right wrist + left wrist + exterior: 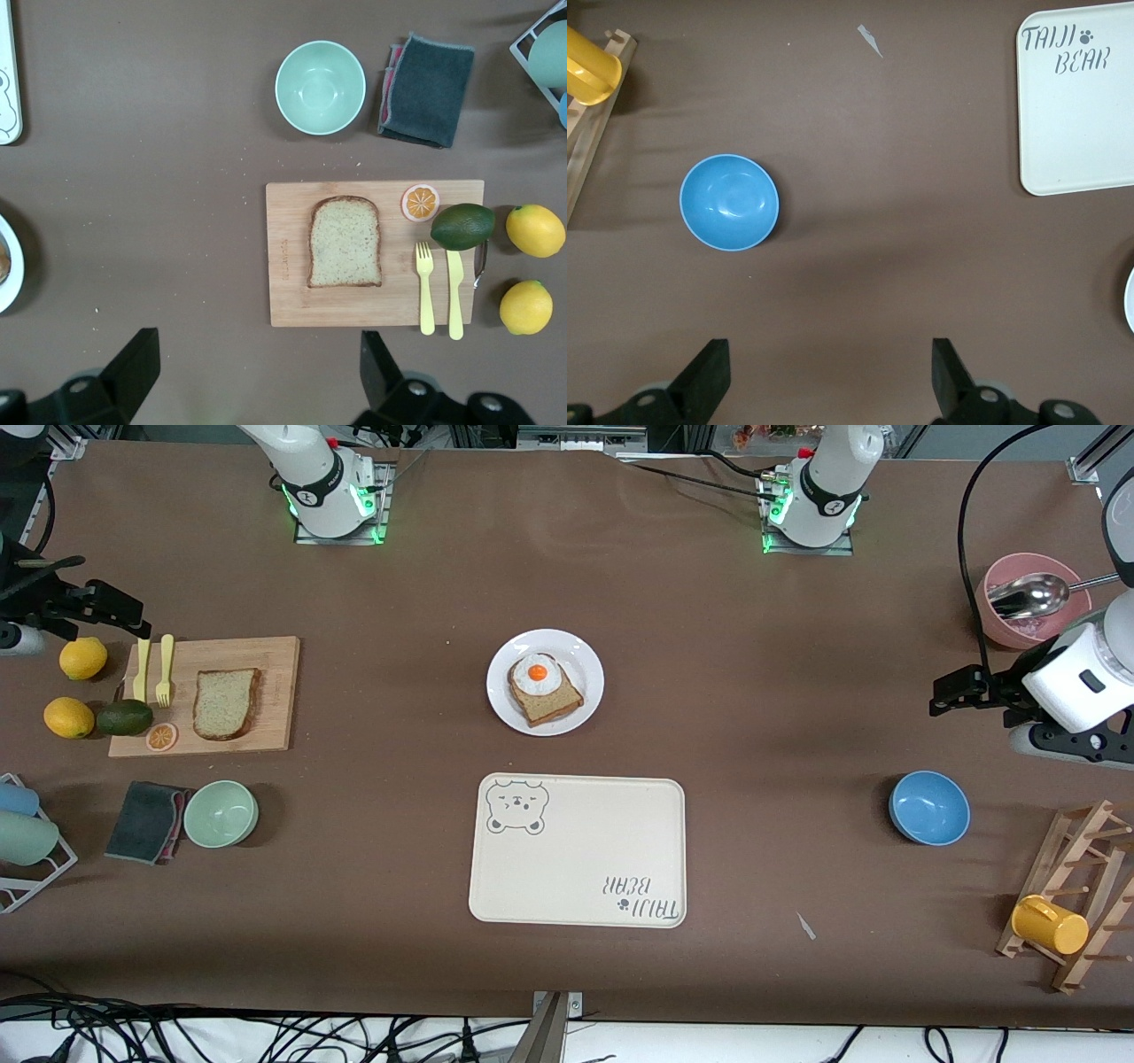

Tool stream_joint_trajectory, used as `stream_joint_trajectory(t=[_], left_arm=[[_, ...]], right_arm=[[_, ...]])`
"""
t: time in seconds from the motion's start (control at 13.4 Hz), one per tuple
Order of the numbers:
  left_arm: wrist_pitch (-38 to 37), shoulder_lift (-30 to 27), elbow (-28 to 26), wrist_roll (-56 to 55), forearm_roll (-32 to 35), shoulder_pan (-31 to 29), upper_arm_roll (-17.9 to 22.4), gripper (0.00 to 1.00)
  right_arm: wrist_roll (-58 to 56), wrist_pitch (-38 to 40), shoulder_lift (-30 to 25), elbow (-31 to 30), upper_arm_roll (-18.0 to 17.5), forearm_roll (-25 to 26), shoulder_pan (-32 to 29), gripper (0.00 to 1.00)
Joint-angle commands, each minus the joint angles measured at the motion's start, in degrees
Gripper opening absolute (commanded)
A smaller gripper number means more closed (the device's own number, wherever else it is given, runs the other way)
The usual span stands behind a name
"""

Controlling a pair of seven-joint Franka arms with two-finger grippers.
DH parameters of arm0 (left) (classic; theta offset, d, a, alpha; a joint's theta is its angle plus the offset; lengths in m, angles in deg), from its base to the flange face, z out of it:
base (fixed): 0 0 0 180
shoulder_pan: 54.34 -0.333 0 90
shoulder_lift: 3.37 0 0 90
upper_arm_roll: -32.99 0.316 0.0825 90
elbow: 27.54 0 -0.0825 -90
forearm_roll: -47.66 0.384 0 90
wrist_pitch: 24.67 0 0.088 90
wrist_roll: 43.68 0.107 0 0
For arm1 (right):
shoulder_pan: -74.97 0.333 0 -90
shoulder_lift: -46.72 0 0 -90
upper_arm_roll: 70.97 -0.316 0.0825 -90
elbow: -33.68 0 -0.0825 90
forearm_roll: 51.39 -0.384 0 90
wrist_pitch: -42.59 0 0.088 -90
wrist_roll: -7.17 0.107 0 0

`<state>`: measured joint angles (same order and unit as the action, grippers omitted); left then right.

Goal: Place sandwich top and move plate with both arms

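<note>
The sandwich top (227,703), a pale wholegrain slice with a dark crust, lies flat on a wooden cutting board (275,682) toward the right arm's end of the table. In the right wrist view the slice (344,241) lies apart from my open, empty right gripper (259,345), which hangs over bare table beside the board. The small white plate (585,669) sits mid-table and carries a golden-brown slice topped with a fried egg (536,674). Above bare table near a blue bowl (729,202) hangs my left gripper (830,354), open and empty.
A beige bear-print tray (585,868) lies nearer the camera than the plate. A green bowl (221,813) and dark cloth (146,820) sit near the board; fork, knife, avocado and lemons flank it. A pink bowl with a spoon (1028,598) and a mug rack (1063,903) stand at the left arm's end.
</note>
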<state>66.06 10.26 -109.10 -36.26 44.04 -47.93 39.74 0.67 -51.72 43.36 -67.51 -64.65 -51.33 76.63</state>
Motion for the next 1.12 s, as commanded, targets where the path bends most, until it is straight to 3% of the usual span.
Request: stream_joint_trajectory(t=[0.0,0.67,1.04], left_arm=[[-0.3,0.7,1.7,-0.9,-1.9,0.1,0.1,1.0],[-0.3,0.7,1.8,-8.0,-2.1,0.2,0.2,1.0],[-0.3,0.7,1.8,-8.0,-2.8,0.1,0.3,1.0]], right_arm=[[0.4,1.2,0.6,1.6,-0.1,0.7,0.0,1.0],[0.6,1.1,2.6,0.9,-0.8,2.4,0.3,1.0],[0.9,1.2,11.7,0.6,-1.0,11.5,5.3,1.0]])
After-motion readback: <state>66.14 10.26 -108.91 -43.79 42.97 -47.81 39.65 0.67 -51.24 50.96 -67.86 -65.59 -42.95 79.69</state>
